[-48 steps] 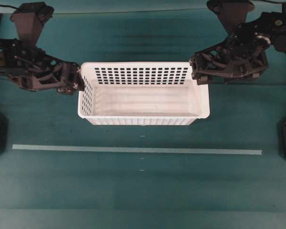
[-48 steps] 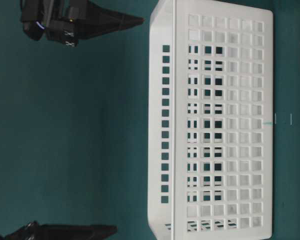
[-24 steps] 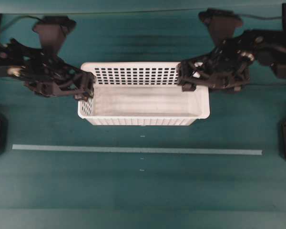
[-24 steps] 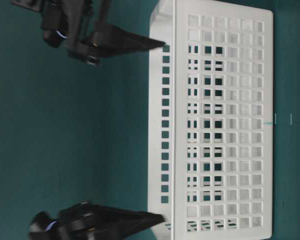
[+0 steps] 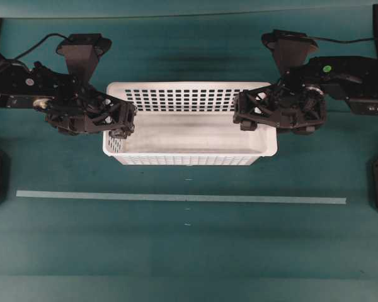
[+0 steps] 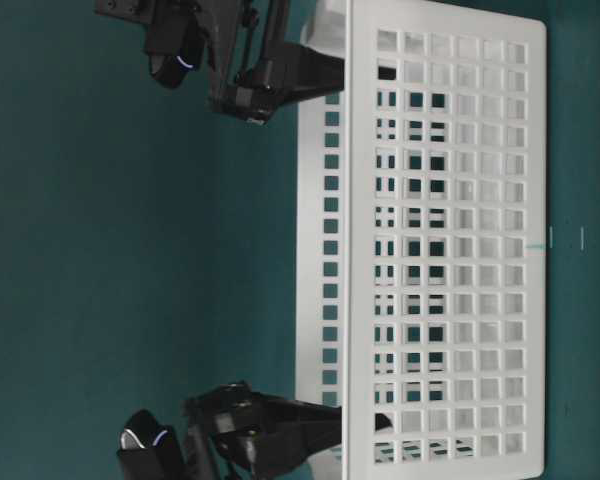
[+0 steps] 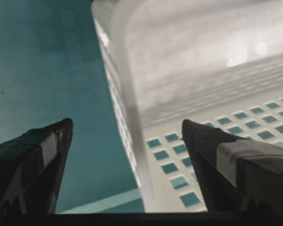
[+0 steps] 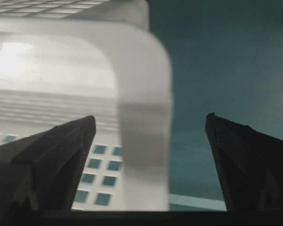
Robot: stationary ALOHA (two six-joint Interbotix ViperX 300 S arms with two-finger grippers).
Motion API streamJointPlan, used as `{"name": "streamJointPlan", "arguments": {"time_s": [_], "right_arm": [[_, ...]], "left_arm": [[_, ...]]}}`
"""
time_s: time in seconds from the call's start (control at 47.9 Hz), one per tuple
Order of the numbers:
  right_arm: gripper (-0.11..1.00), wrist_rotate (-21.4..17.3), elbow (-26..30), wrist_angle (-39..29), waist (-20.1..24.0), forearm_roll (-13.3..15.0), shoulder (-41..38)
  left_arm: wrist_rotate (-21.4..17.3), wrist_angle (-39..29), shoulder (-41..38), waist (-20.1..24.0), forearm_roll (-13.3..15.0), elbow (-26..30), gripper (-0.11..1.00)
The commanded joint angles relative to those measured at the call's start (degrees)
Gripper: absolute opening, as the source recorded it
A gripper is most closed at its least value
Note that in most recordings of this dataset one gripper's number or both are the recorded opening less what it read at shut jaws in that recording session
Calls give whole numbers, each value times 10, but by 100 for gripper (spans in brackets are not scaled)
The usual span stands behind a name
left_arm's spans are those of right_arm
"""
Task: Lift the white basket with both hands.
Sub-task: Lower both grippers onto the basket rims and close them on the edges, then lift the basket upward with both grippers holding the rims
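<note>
Teal cloth covers the table [image 5: 189, 251], crossed by a pale tape strip [image 5: 176, 197]. At nine o'clock the left gripper [image 5: 127, 121] straddles the rim, jaws spread; the perforated white basket [image 5: 189, 141] sits centred; at three o'clock the right gripper [image 5: 241, 116] likewise.

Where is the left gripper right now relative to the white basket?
In the overhead view, the left gripper is at the white basket's left short end, its open fingers straddling that end wall, one inside and one outside.

Overhead: both arms cut off at frame sides. Right wrist view: white basket [image 8: 144, 113] rim blurred, close to lens. Pincer-to-rim contact cannot be told.
</note>
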State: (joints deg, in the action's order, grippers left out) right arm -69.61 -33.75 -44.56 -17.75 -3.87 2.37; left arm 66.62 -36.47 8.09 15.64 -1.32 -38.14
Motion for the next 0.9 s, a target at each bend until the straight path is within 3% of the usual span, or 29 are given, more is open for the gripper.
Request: {"name": "streamJointPlan", "arguments": {"time_s": [0.0,0.375,0.459,0.521,0.626,0.751,0.876], "right_arm": [[95,0,2,11,3,3,-3],[94,-1,-4,9,1,4,-8],[88,-2,-5,3,0,3,-11],[77,-2,-6,4,0,3,-11],[49,-1,-6,12,0,3,-11],[21,-1,-6,20,-1,3,-11],[17,-1,-6,25,-1,3,-11]], "left_arm": [[1,4,0,-1,-3,4,93],[-1,7,-1,-1,-3,-1,92],[-4,16,-4,-1,-3,-3,90],[-4,25,-8,-1,-3,-4,85],[-4,36,-11,0,-3,-9,67],[-4,47,-11,-1,-3,-12,33],[-4,48,-11,-1,-3,-11,9]]}}
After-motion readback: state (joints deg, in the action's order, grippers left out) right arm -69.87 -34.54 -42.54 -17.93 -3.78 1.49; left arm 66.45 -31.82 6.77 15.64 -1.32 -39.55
